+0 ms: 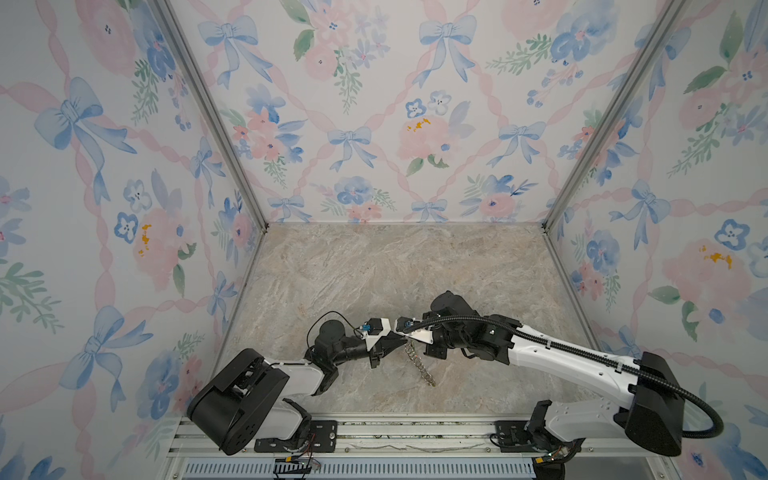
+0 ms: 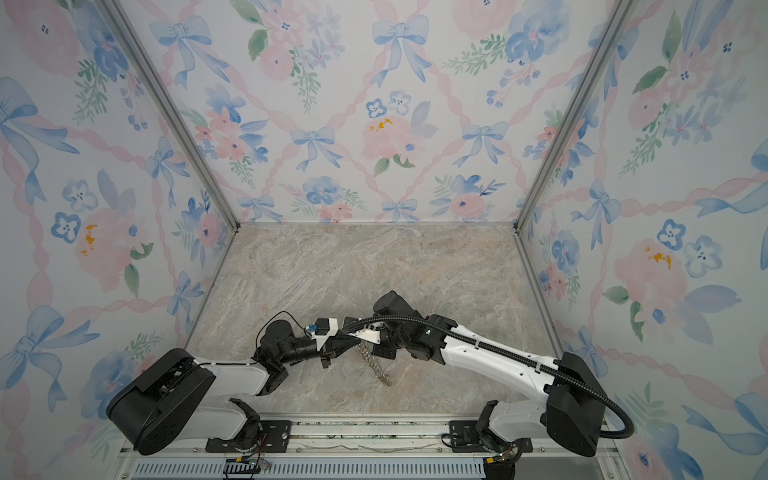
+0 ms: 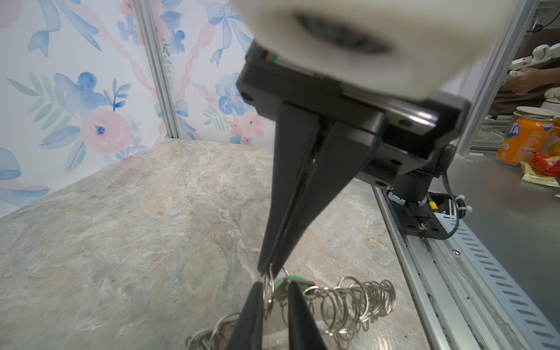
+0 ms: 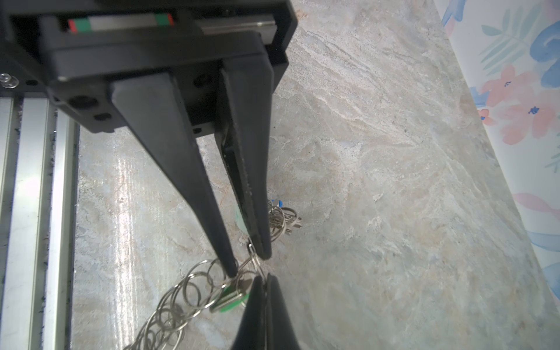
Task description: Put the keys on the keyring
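One keyring [image 1: 420,366], edge-on and chain-like, trailed onto the marble desk [image 1: 415,270]; right gripper [image 3: 266,270], jaws were clamped on its raised end; left gripper [image 3: 274,291], jaws stood slightly apart, green key [image 3: 291,279] beyond them.

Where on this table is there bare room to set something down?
The whole back stretch of the marble-patterned tabletop, up to the floral back wall, is bare. A smaller bare patch lies between the silver wire-ring keyring, the right arm and the front aluminium rail. Crowded: front-centre, where the left tool and right tool meet at the keyring.
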You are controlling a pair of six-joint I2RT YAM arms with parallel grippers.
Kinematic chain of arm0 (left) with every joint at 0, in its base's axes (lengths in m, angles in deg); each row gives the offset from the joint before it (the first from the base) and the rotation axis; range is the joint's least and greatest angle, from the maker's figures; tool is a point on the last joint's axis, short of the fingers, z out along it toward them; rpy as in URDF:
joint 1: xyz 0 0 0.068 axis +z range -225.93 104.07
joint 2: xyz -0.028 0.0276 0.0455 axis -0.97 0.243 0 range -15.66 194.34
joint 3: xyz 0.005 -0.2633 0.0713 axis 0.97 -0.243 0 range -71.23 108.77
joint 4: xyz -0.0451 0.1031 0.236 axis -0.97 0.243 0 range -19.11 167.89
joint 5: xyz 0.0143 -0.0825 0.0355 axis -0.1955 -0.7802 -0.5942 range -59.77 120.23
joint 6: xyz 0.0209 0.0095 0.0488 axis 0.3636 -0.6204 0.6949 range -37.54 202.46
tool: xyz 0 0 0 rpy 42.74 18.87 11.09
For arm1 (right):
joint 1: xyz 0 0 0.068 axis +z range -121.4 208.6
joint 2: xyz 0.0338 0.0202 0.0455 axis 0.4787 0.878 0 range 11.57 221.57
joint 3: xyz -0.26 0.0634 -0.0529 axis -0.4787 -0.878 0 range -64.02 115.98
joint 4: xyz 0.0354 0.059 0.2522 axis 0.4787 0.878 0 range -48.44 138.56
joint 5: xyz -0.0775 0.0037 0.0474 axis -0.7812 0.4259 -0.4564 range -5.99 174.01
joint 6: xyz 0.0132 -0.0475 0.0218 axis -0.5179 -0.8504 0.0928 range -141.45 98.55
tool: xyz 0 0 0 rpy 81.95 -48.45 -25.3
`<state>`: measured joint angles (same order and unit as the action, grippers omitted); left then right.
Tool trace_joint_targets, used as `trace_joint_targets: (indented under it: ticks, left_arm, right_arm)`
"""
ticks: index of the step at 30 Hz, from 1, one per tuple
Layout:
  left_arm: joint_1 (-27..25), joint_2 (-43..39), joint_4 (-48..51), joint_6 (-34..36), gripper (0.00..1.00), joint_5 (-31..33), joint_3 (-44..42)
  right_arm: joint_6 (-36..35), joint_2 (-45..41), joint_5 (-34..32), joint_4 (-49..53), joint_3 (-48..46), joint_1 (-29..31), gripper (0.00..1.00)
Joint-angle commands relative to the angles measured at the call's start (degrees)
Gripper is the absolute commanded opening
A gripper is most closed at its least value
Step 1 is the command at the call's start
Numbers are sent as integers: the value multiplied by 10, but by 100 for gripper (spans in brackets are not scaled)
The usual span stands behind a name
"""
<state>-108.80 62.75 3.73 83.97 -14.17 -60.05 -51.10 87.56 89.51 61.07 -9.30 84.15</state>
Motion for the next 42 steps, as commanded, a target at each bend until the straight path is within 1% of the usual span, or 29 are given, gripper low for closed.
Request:
trace_joint_targets:
  ticks: [1, 4, 6, 9, 12, 14, 16, 18, 20, 26, 31, 37, 42]
  left_arm:
    - [-2, 9, 6, 1, 15, -8, 13]
    - [-2, 11, 5, -2, 4, -6, 16]
    - [-3, 10, 6, -4, 0, 0, 17]
    - [-3, 8, 6, -7, 0, 8, 17]
    - [-4, 4, 5, -9, 0, 11, 16]
    - [-4, -1, 6, -11, 0, 20, 13]
    - [-4, -8, 6, -12, 0, 28, 11]
    - [-4, -13, 6, -12, 0, 32, 9]
    - [-4, -15, 6, -12, 0, 36, 8]
    - [-4, -20, 6, -12, 0, 37, 8]
    - [-5, -23, 5, -12, 0, 35, 6]
    - [-9, -20, -2, -12, 0, 39, 6]
    - [-10, -16, -27, -19, 0, 51, 0]
  right_arm:
    - [-5, -18, 15, -16, 4, 8, 0]
    - [-4, -22, 24, -21, -1, 8, 0]
    - [-4, -21, 25, -19, -3, 8, 0]
    - [0, -25, 24, -27, -11, 6, 1]
    - [11, -34, 34, -40, -23, -5, 8]
    - [23, -44, 36, -48, -32, -13, 15]
    - [35, -53, 41, -57, -44, -22, 21]
    - [49, -62, 46, -66, -54, -32, 23]
    - [59, -64, 54, -68, -61, -39, 23]
    - [71, -43, 46, -80, -69, -39, 22]
    - [80, -31, 49, -115, -77, -42, 19]
    - [87, -11, 64, -146, -90, -48, 19]
    - [97, 1, 96, -163, -105, -49, 12]
